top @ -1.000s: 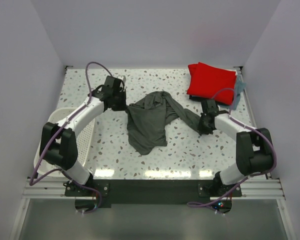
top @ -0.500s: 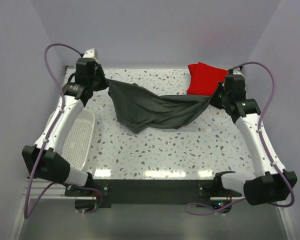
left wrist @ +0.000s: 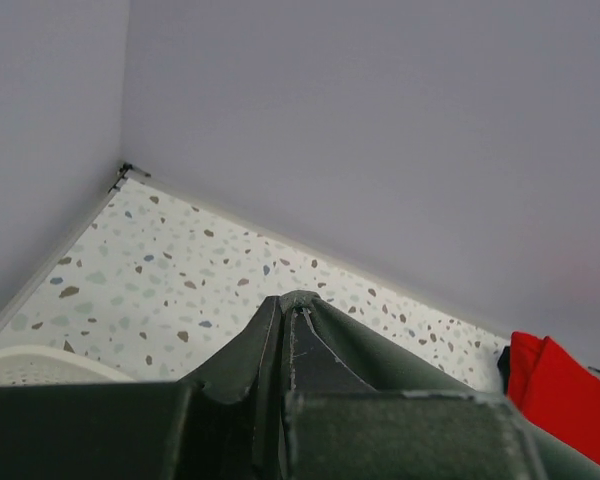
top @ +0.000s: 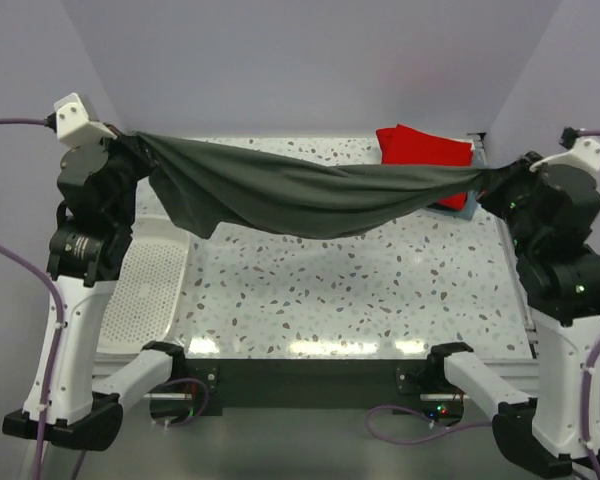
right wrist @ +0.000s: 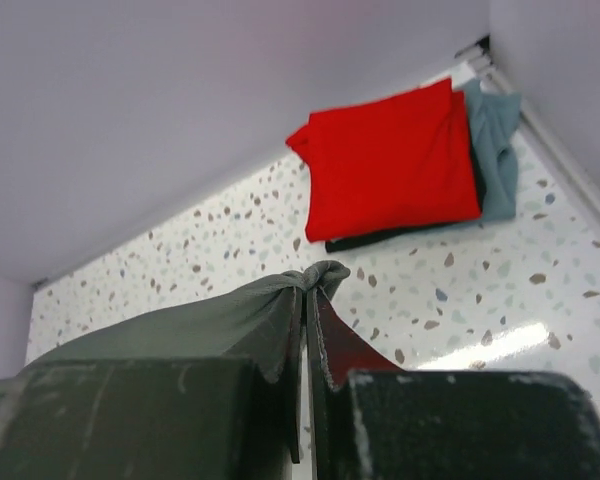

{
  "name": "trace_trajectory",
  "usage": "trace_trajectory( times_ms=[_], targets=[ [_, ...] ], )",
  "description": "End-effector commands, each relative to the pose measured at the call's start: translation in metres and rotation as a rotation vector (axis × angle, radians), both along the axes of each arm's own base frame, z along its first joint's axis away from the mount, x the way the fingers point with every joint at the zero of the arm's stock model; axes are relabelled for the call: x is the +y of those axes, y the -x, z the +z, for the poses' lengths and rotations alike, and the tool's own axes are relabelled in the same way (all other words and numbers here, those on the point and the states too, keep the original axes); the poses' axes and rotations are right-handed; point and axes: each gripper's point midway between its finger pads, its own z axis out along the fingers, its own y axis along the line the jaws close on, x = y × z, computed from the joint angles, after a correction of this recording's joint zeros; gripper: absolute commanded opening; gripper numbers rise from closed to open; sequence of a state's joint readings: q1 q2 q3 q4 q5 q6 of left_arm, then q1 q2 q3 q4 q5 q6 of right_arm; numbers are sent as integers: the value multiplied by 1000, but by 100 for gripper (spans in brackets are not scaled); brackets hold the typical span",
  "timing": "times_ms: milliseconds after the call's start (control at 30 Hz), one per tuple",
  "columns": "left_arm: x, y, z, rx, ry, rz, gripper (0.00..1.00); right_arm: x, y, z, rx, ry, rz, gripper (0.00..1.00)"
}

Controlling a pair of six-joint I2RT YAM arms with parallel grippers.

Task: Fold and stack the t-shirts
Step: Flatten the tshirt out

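Observation:
The dark grey t-shirt (top: 300,195) hangs stretched in the air between both grippers, sagging in the middle above the table. My left gripper (top: 130,145) is shut on its left end, high at the far left; cloth wraps its fingertips (left wrist: 292,308). My right gripper (top: 490,178) is shut on its right end, high at the far right; cloth bunches at its fingertips (right wrist: 315,280). The red t-shirt (top: 425,148) lies folded at the far right corner, also in the right wrist view (right wrist: 390,165), on top of the light blue-grey t-shirt (right wrist: 495,150).
A white perforated basket (top: 150,280) sits at the table's left edge. A dark folded layer (right wrist: 380,240) shows under the red shirt. Grey walls enclose the speckled table (top: 360,290) on three sides.
Both arms rose and spread apart, lifting the dark grey t-shirt off the table and stretching it wide between them.

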State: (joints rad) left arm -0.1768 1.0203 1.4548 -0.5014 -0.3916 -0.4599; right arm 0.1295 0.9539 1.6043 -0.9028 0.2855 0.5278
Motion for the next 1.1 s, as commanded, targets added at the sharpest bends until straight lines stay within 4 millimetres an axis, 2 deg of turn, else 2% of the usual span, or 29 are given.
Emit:
trace_trajectory(
  times_ms=[0,33,67,133,167,200,233,267,300,333,367,400,433,467,500,533,567,600,633,667,733,767,800,833,900,933,967,1033,1067],
  targets=[
    [14,16,33,-124,23,57,0,-33,35,49,-113,70,-141,0],
    [8,17,33,-126,31,25,0,-37,42,64,-149,85,-149,0],
    [3,16,30,-119,50,2,0,-39,46,70,-160,96,-155,0],
    [-8,8,11,-77,64,-50,0,-44,44,77,-157,143,-166,0],
    [-20,-2,-10,-25,86,-101,0,-47,37,70,-123,172,-179,0],
    [-27,-8,-22,4,96,-129,0,-46,32,69,-117,173,-177,0],
    [-34,-13,-35,35,105,-156,0,-48,24,57,-76,202,-185,0],
    [-50,-25,-51,68,121,-232,0,-48,16,53,-77,210,-188,0],
    [-58,-32,-77,126,127,-266,0,-48,8,44,-59,221,-191,0],
    [-71,-39,-90,150,136,-327,0,-49,-7,15,15,246,-196,0],
    [-78,-51,-128,241,141,-349,0,-50,-18,6,17,250,-212,0],
    [-85,-57,-145,284,142,-378,0,-51,-26,-8,42,257,-222,0],
    [-92,-62,-164,333,140,-408,0,-53,-40,-48,135,283,-227,0],
    [-106,-74,-191,382,135,-476,1,-55,-52,-58,130,285,-244,0],
    [-111,-77,-212,424,134,-503,2,-62,-59,-75,161,285,-265,0],
    [-120,-84,-223,430,111,-538,4,-66,-67,-105,223,281,-270,0],
    [-124,-92,-250,493,104,-551,14,-77,-81,-124,254,263,-296,0],
    [-127,-96,-261,520,98,-563,24,-79,-87,-143,292,238,-303,0],
    [-128,-97,-287,596,92,-570,44,-89,-91,-153,315,215,-331,0],
    [-130,-101,-287,604,84,-579,53,-95,-98,-172,369,183,-333,14],
    [-132,-96,-293,632,71,-595,70,-97,-105,-183,386,131,-326,35],
    [-131,-90,-298,646,66,-598,74,-97,-108,-190,405,115,-311,42],
    [-132,-86,-297,644,58,-604,75,-93,-111,-192,408,102,-285,56],
    [-130,-80,-290,628,43,-603,77,-89,-112,-193,411,95,-260,64],
    [-125,-63,-300,662,30,-592,77,-83,-112,-194,406,91,-219,88],
    [-120,-54,-297,665,21,-574,77,-77,-112,-196,406,81,-188,91],
    [-116,-43,-307,696,18,-562,77,-73,-109,-199,416,73,-168,93],
    [-110,-28,-309,710,8,-542,76,-57,-101,-206,425,37,-87,93],
    [-108,-17,-319,740,8,-537,74,-49,-96,-209,431,20,-54,93]
  ],
)
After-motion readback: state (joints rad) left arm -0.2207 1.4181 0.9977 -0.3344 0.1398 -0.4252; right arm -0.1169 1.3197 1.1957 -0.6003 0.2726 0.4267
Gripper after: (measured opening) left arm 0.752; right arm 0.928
